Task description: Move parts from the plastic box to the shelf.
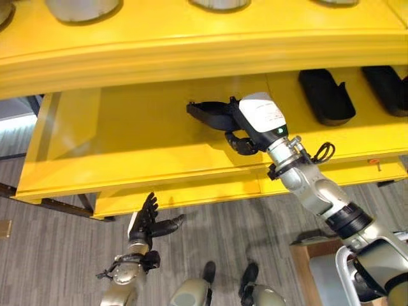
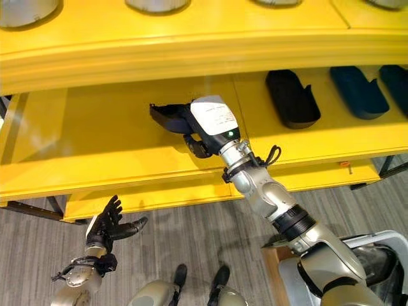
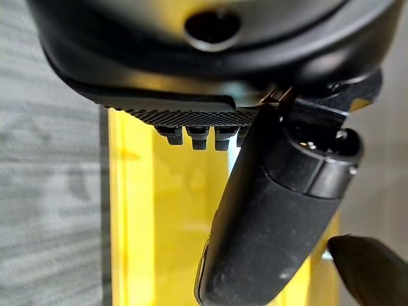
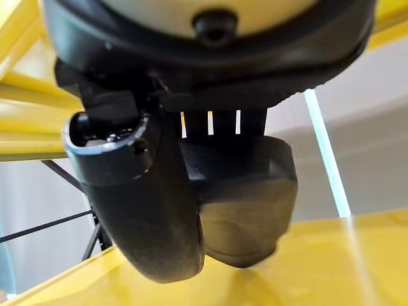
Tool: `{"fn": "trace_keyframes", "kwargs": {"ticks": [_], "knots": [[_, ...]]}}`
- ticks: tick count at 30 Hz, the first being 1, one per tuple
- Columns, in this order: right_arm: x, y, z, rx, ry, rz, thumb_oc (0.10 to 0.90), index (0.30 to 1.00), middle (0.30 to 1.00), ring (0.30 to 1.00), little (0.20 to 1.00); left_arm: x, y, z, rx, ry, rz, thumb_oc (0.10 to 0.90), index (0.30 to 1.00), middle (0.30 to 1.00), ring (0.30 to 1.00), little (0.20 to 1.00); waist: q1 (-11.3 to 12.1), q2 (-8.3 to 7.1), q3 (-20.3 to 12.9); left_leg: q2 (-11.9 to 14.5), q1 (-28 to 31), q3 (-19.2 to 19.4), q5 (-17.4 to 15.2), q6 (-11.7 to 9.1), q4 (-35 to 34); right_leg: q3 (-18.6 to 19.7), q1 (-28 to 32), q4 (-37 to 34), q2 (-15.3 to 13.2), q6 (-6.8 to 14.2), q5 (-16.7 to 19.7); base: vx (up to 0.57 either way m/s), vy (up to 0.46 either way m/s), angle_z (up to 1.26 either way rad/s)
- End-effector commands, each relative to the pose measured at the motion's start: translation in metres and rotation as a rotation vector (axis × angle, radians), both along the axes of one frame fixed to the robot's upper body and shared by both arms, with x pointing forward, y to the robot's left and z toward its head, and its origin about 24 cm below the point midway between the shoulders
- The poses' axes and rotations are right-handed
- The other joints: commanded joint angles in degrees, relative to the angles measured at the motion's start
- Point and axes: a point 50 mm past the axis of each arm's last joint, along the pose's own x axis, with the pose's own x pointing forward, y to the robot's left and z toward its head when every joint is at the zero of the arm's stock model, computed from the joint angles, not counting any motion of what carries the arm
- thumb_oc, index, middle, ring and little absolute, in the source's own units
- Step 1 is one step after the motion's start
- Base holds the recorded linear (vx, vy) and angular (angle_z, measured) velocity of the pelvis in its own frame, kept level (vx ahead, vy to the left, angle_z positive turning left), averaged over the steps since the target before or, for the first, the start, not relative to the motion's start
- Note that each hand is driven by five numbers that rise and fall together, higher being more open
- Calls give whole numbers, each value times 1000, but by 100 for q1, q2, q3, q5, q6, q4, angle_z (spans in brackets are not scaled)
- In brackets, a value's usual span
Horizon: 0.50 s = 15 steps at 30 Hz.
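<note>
R hand (image 1: 245,131) clenched on black part (image 1: 210,113), frame centre, over yellow shelf (image 1: 127,137) — not yet released. Three parts (image 1: 326,95) already shelved, upper right. L hand (image 1: 145,223) lower left, fingers relaxed, empty.

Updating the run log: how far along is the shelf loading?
Done: black parts already lie on the yellow shelf, toward the right. In hand: the right hand holds another black part just above the shelf, not yet released. The left hand hangs open below. The plastic box is only partly visible, so the remainder is unknown.
</note>
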Motion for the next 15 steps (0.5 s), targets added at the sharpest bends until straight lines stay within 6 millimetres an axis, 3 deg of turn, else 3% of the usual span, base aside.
{"fn": "trace_keyframes", "kwargs": {"ticks": [1, 8, 10, 12, 13, 15], "knots": [[-13, 21, 68, 137, -265, 135, 400, 300, 300, 300, 300, 2, 3, 23, 43, -125, -35, 900, 1000, 1000, 1000, 1000, 101, -114, -549, 952, -294, -63, -133, -589, 24, -68, -261, 216, -274, 378, -80, 31, -76, 1], [-12, 18, 77, 106, -296, 131, 400, 300, 300, 300, 300, 3, 0, 21, 38, -116, -40, 900, 1000, 1000, 1000, 1000, 129, -70, -518, 1127, -499, -98, 228, -826, -98, -379, -130, -39, -129, 271, -157, 4, -106, 14], [-12, 11, 83, 90, -327, 110, 400, 300, 300, 300, 300, 9, -4, 23, 34, -127, -56, 900, 1000, 1000, 1000, 1000, 16, -81, -437, 1323, -781, 468, 423, -859, 368, -599, -108, -72, -218, 210, -162, -90, -29, 52], [-11, 9, 87, 71, -353, 90, 400, 300, 300, 300, 300, 13, -7, 24, 30, -134, -69, 900, 1000, 1000, 1000, 1000, -107, -83, -428, 1790, -796, 1148, 613, -868, 565, -813, -102, -73, -244, 168, -183, -40, -29, 81], [-11, 8, 86, 75, -353, 77, 400, 300, 300, 300, 300, 14, -9, 25, 27, -135, -79, 900, 1000, 1000, 1000, 1000, -139, -36, -428, 2135, -672, 1407, 846, -991, 506, -930, -64, -48, -213, 166, -235, 28, -14, 87], [-10, 9, 84, 82, -348, 76, 400, 300, 300, 300, 300, 13, -7, 26, 28, -140, -76, 900, 1000, 1000, 1000, 1000, -125, 35, -442, 2288, -559, 1346, 1099, -1101, 159, -972, -10, -2, -191, 219, -255, 62, 34, 55]]}}
